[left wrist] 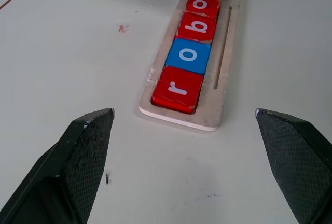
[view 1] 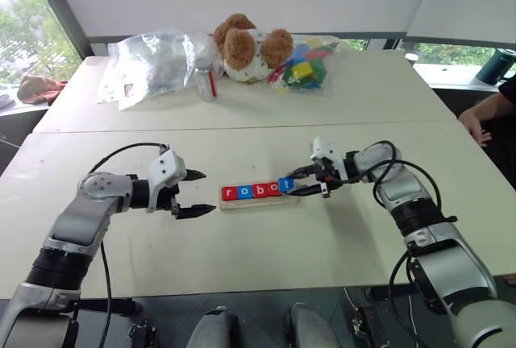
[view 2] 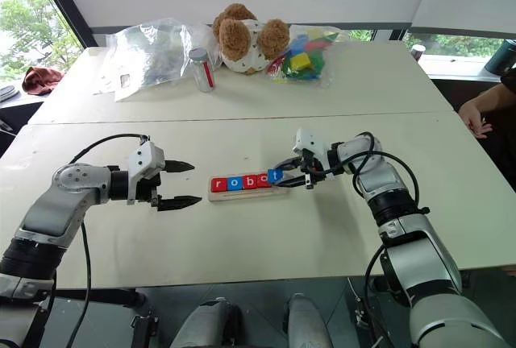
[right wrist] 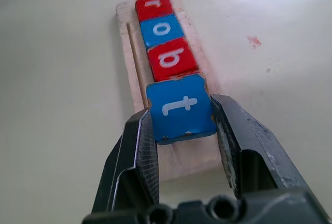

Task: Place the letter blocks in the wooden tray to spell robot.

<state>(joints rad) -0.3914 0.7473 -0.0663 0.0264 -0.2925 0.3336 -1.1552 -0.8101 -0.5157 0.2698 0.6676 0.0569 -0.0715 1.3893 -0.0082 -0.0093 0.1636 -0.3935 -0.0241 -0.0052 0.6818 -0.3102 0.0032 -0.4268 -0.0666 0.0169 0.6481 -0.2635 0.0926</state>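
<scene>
Blocks sit close in front of us, at twelve o'clock on the near white table (view 1: 121, 267). Our left gripper (view 1: 193, 193) hangs at nine o'clock from the wooden tray (view 1: 260, 200), fingers spread wide, holding nothing. Four letter blocks (view 1: 251, 191) lie in the tray: red r, blue o, red b, red o. Our right gripper (view 1: 300, 182) comes in from three o'clock and pinches the blue t block (right wrist: 181, 109) by its two side edges, over the last free spot. We think the block is light, hard and a bit slippery, so the flat sides are the best place to hold it. Farther off, at twelve o'clock, a teddy bear (view 1: 246, 46) sits by a bag of toy pieces (view 1: 306, 64).
</scene>
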